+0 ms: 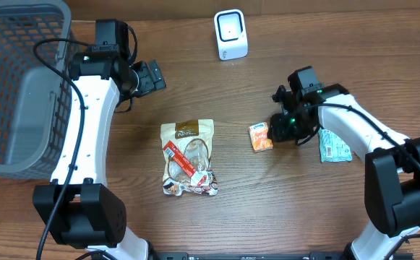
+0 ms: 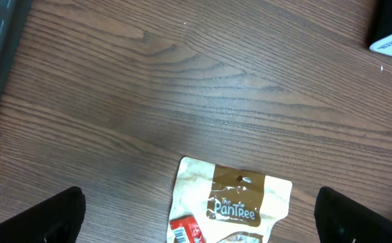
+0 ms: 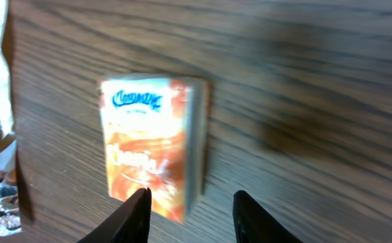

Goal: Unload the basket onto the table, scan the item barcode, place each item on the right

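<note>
A small orange tissue packet point(image 1: 261, 136) lies flat on the wooden table right of centre. My right gripper point(image 1: 282, 126) hovers just to its right. In the right wrist view the fingers stand apart and low around the packet's point(image 3: 152, 145) near right corner, so that gripper point(image 3: 190, 196) is open and holds nothing. The white barcode scanner point(image 1: 230, 34) stands at the back of the table. My left gripper point(image 1: 152, 76) is wide open at the back left, with nothing in it. In its wrist view that gripper point(image 2: 197, 196) frames the top of a PanTree bag point(image 2: 233, 199).
The beige and brown PanTree bag point(image 1: 189, 157) lies mid-table with a red wrapped bar point(image 1: 181, 157) on it. A teal tissue pack point(image 1: 334, 144) lies under my right forearm. A grey basket point(image 1: 14, 87) fills the left edge.
</note>
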`<act>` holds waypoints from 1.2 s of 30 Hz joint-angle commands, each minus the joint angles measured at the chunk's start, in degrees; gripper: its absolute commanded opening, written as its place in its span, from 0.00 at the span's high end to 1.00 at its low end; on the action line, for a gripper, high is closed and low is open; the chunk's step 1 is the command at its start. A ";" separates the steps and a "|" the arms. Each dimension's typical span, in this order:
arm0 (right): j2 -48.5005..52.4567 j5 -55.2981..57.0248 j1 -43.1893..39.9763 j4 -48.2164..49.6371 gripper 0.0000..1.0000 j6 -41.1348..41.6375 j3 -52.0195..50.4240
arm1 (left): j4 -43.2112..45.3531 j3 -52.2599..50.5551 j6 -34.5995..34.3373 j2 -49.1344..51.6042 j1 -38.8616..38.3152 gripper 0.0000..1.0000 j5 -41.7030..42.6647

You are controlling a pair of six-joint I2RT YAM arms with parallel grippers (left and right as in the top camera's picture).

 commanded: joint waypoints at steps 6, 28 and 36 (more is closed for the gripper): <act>-0.46 -3.74 1.44 5.51 0.60 -1.03 -2.47 | -0.04 0.83 1.27 -1.14 0.22 0.00 -0.31; -0.46 0.52 1.44 14.82 0.70 2.19 -10.25 | -0.04 0.83 1.27 -1.14 0.22 0.00 -0.33; -0.59 0.26 0.74 13.03 0.96 2.19 -7.30 | -0.04 0.83 1.27 -1.14 0.22 0.00 -0.33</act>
